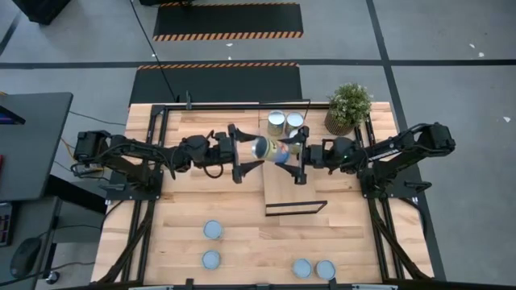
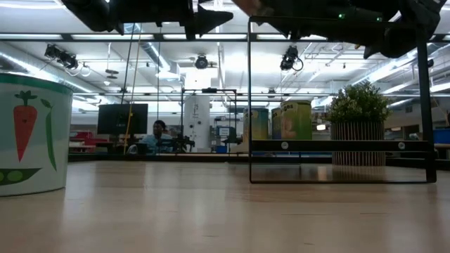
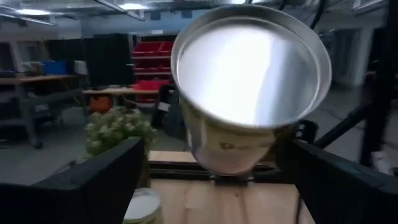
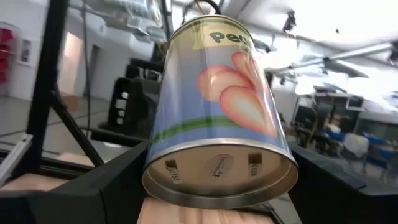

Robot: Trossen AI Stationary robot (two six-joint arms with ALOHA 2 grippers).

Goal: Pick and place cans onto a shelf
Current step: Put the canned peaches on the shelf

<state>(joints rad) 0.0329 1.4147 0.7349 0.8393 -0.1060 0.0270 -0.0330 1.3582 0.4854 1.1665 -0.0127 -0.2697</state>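
High view: right gripper [image 1: 284,153] clamps a can [image 1: 266,148] held sideways over the shelf [image 1: 282,173], left gripper [image 1: 248,151] spread wide around its free end, three more cans [image 1: 285,122] upright at the shelf's back, four cans [image 1: 213,229] on the table's near side. Left wrist view: the can's silver top [image 3: 252,68] sits between parted fingers [image 3: 93,186], not touching. Right wrist view: fingers [image 4: 74,199] grip the labelled can [image 4: 217,118] at its base.
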